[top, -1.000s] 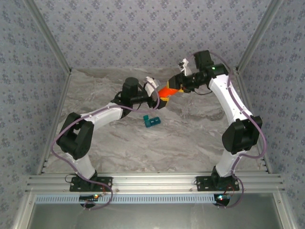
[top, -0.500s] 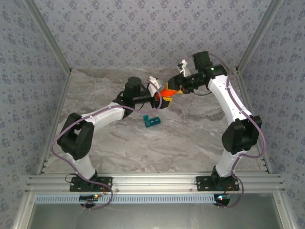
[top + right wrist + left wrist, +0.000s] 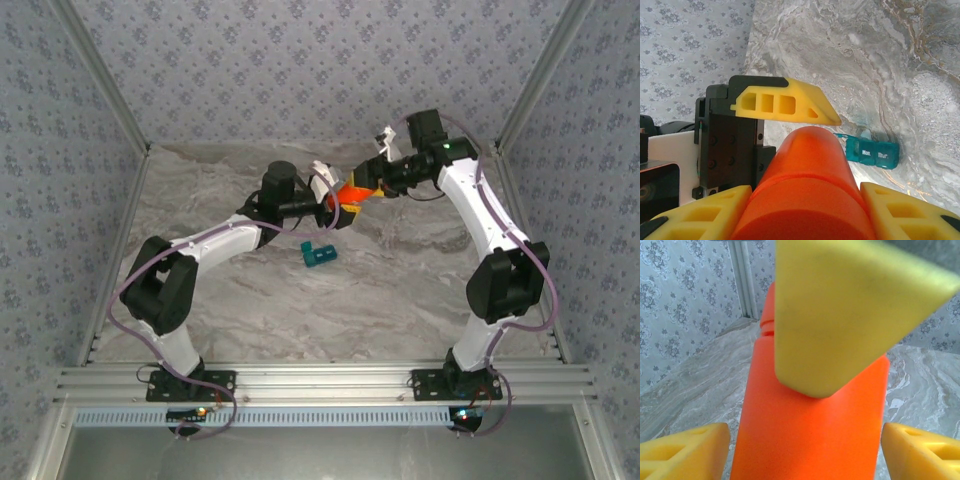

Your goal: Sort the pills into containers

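Above table (image 3: 250, 300) centre, right gripper (image 3: 372, 180) clamping orange bottle (image 3: 350, 190) aloft; left gripper (image 3: 328, 197) straddling its other end, grip impossible to tell. Teal pill box (image 3: 320, 254) lying on table nearby. Sorting seemingly barely beginning: opening, pouring, filling compartments all remaining.

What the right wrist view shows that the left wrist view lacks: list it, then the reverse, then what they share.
Right wrist, not left wrist: the teal pill box lying on the table, day labels on its lids.
Left wrist, not right wrist: the enclosure's corner post, and a groove near the far end of the orange bottle.
Shared: that bottle, the right gripper closed on it, the left gripper straddling it, marble tabletop and patterned wall.
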### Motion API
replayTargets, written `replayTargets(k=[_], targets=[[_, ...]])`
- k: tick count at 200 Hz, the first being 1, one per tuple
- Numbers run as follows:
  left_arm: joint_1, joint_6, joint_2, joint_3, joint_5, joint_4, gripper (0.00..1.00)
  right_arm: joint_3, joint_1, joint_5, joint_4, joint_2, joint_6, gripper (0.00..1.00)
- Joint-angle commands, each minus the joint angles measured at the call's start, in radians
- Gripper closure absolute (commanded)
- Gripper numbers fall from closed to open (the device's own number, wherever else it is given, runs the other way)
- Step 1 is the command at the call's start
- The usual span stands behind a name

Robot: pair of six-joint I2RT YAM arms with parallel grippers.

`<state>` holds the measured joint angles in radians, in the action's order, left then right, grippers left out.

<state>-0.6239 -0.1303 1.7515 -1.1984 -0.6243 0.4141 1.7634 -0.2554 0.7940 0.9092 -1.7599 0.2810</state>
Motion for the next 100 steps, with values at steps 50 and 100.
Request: replayTargets(k=[50,100], targets=[[-0.009,0.018,0.034,-0.054,-0.028,-0.042,0.25,-0.029,0.006,0.051,-0.039,0.049,0.028,0.73],[-0.019,0.017,0.048,-0.071,-0.016,-0.066,0.2,-0.03,0.01,0.061,-0.049,0.05,0.031,0.73]])
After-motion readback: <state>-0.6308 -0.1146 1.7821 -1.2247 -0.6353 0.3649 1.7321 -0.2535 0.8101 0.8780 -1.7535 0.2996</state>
